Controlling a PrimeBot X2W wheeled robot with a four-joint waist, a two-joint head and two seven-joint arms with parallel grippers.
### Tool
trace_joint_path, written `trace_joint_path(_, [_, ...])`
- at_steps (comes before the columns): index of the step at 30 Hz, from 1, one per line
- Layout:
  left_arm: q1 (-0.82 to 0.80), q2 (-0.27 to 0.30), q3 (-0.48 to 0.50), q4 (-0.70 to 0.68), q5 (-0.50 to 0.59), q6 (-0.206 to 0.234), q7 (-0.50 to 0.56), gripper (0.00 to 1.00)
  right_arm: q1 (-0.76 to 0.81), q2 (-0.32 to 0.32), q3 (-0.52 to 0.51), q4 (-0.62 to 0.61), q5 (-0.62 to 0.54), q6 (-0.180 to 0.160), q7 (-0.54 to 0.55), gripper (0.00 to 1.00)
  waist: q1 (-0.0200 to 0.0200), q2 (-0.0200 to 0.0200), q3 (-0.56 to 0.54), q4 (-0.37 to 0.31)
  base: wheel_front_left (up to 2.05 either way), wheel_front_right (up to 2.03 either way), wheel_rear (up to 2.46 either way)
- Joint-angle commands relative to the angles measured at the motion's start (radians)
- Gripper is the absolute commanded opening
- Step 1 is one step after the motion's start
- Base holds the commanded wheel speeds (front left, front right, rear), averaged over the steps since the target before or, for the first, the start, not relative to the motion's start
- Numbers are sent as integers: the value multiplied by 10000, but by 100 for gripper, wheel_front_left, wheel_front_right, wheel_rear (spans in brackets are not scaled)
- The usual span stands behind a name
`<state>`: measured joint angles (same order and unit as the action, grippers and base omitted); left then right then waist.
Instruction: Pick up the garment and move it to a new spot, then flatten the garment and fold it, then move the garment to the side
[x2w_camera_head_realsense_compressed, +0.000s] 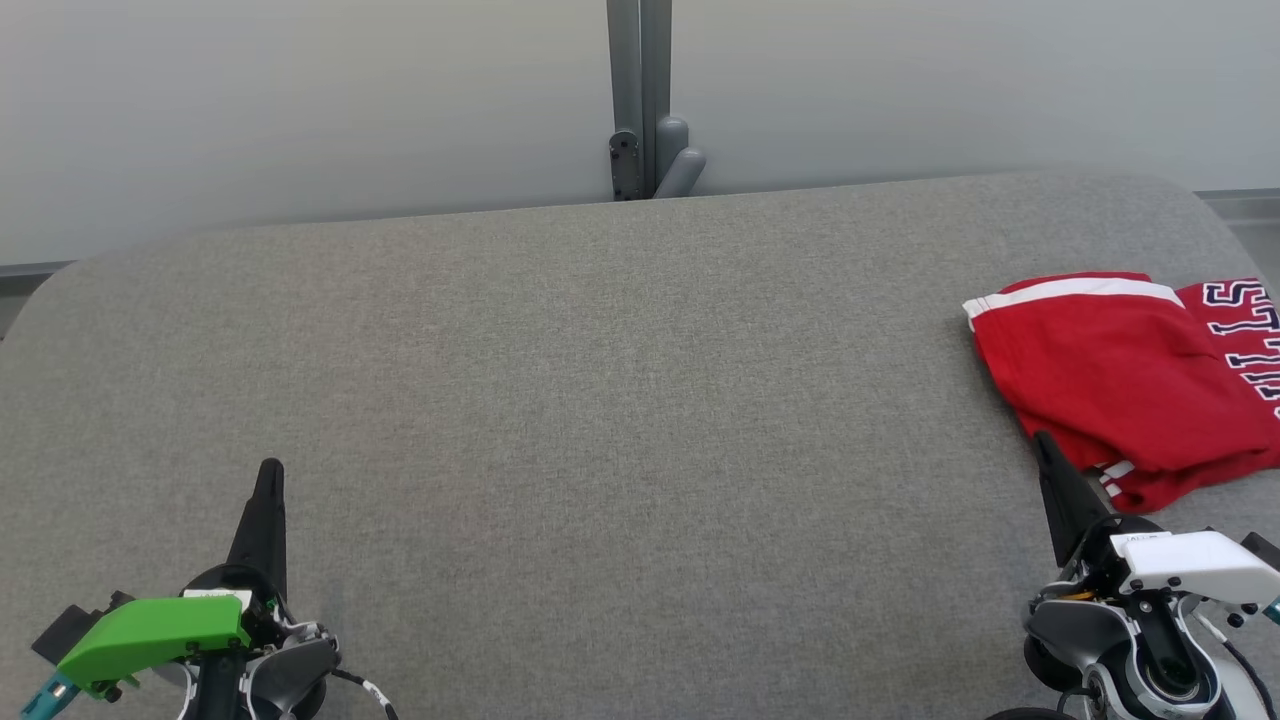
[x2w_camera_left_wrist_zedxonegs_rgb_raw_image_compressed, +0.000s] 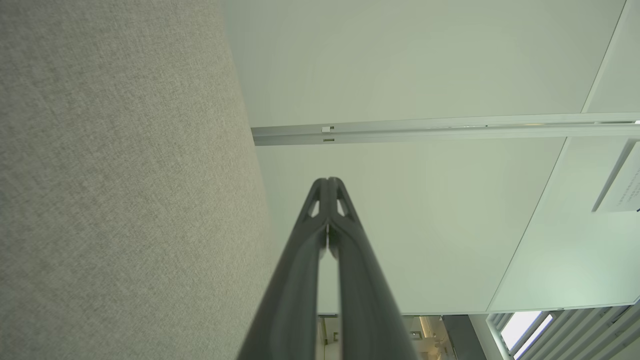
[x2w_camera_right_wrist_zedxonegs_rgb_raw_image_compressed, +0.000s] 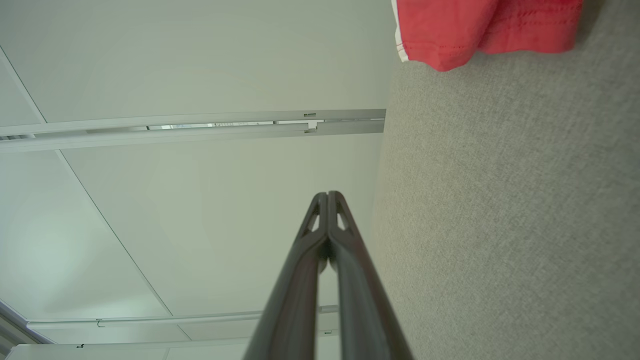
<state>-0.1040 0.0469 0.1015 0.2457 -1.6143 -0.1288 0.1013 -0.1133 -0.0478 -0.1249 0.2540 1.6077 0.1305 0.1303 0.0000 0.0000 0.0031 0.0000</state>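
At the table's (x2w_camera_head_realsense_compressed: 600, 400) right edge: folded red garment (x2w_camera_head_realsense_compressed: 1120, 380), long axis crosswise, striped hem leftward.
Our left gripper (x2w_camera_head_realsense_compressed: 270, 470) and right gripper (x2w_camera_head_realsense_compressed: 1042, 440) sit pressed together (empty); head view adds lettering, right wrist view stitching.

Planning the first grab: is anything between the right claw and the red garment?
Nothing visible stands between them. The shut right claw points past the red garment, its tip right by the near hem, over the grey surface.
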Motion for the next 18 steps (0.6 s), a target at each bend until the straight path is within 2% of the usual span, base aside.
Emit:
trace_joint_path(1, [-115, 62, 46, -18, -2, -40, 8, 0, -103, -47, -4, 18, 55, 4, -2, 0, 0, 0, 0, 0, 0, 0, 0])
trace_joint_path(18, [-115, 62, 46, -17, -2, -40, 7, 0, -103, -47, -4, 18, 55, 4, -2, 0, 0, 0, 0, 0, 0, 0, 0])
